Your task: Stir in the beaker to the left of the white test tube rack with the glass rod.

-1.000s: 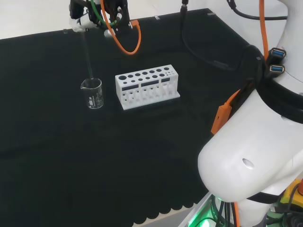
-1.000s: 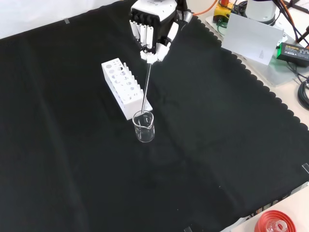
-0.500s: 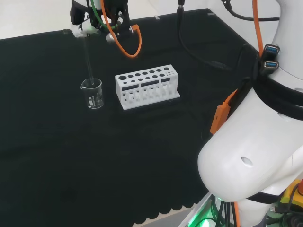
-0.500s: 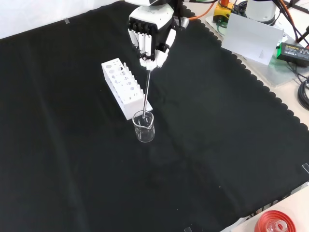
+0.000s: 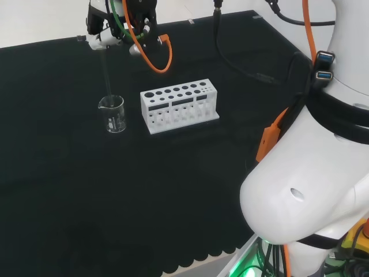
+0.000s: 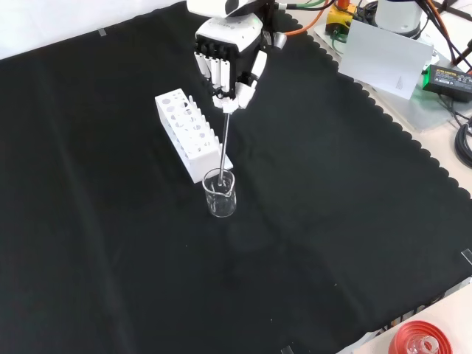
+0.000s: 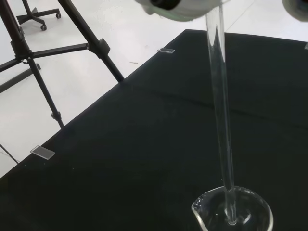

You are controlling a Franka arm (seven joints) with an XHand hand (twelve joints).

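Observation:
A small clear beaker (image 5: 113, 114) (image 6: 220, 195) (image 7: 234, 211) stands on the black cloth just left of the white test tube rack (image 5: 179, 106) (image 6: 192, 133) in the head view. The hand (image 5: 109, 30) (image 6: 228, 63) hangs above it, fingers curled round the top of a glass rod (image 5: 106, 74) (image 6: 223, 143) (image 7: 222, 110). The rod runs nearly straight down, and its lower end is inside the beaker.
Orange and black cables (image 5: 154, 52) hang beside the hand. The arm's white links (image 5: 311, 190) stand at the right of the head view. A red ribbed ring (image 6: 428, 341) sits off the cloth's near corner in the front view, and a tripod (image 7: 72, 43) stands beyond the bench.
The hand has lowered slightly and shifted a little over the beaker, so the rod's tilt has changed and its tip has moved within the beaker. Beaker and rack stay put.

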